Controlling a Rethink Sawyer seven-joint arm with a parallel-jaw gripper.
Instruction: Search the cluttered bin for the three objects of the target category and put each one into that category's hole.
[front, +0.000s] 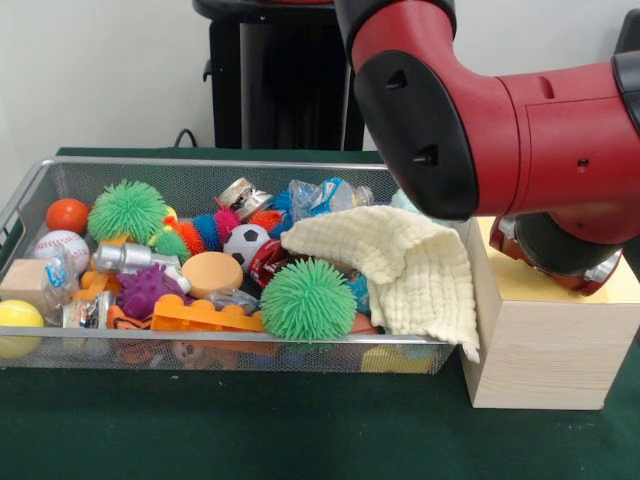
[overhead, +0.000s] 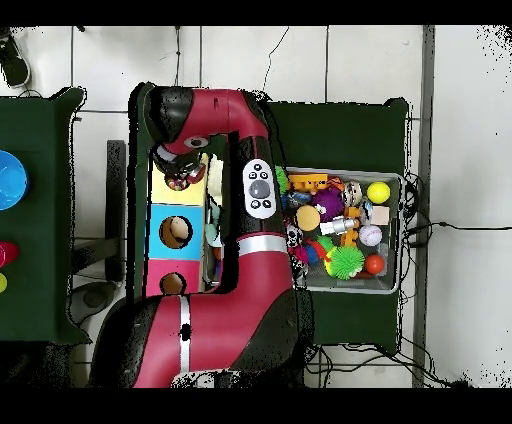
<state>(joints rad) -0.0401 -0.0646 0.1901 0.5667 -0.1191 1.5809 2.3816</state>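
Gripper (overhead: 184, 178) sits over the yellow-topped box (front: 545, 355), right above where its hole would be; hole itself hidden under the arm. Can't tell how the jaws stand or whether they hold anything. No readable writing anywhere. Bin (front: 120, 172) just beside the box, pale muslin cloth (front: 415, 275) draped over its box-side rim. No fabric balls visible.

green spiky balls (front: 127, 211) 2 | boxes (overhead: 176, 231) 3 | cloth (front: 400, 265) 1
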